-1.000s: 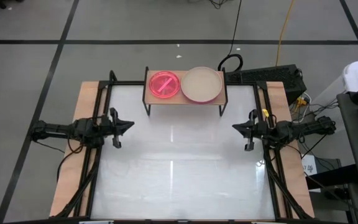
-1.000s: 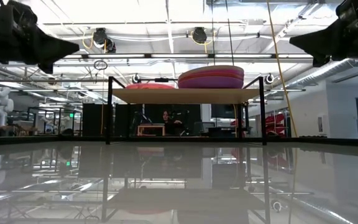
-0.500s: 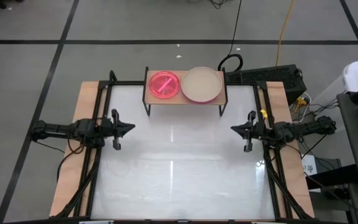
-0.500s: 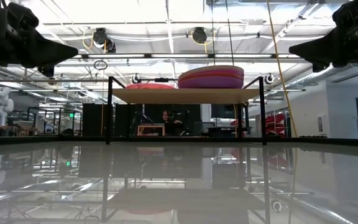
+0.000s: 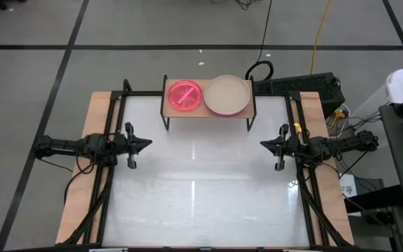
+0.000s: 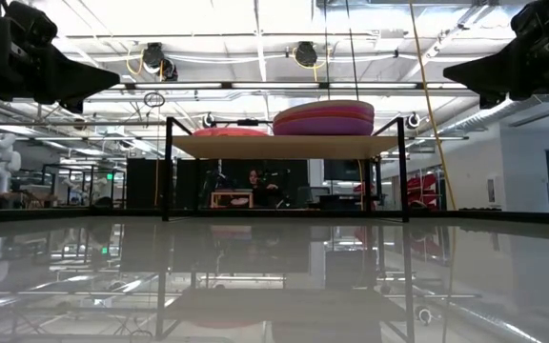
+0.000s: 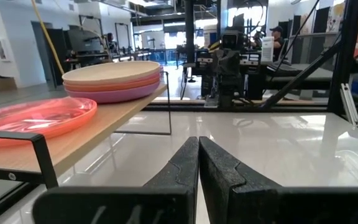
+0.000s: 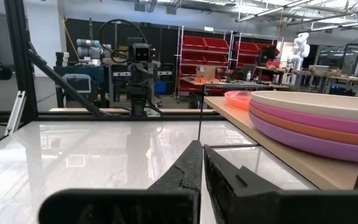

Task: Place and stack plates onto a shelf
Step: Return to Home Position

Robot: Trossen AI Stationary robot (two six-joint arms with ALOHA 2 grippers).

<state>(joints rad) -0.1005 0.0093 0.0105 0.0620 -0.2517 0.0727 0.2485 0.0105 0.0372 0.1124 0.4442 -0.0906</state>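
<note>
The left gripper (image 5: 147,143) hangs over one side of the white table (image 5: 201,189). Its two dark fingers are pressed tight together with nothing between them. The right gripper (image 5: 263,145) faces it from the other side, pinched closed and empty too. The table top between them is flat and shiny, like glass.

Farther off than both grippers, and about midway between them, stands the shelf (image 5: 208,113). It is a light wooden board on thin black legs. On the end nearer the left gripper lies a small pink plate (image 5: 185,94), glossy and a bit see-through. On the end nearer the right gripper sits the big stack (image 5: 227,95). Beige is on top, with pink, orange and purple under it. No plate touches a gripper.

The plates look like thin plastic, so they are likely light, stiff, a bit slippery and hard to break. They are round and shallow with a low rim. The rim looks like the best place to pinch one.
</note>
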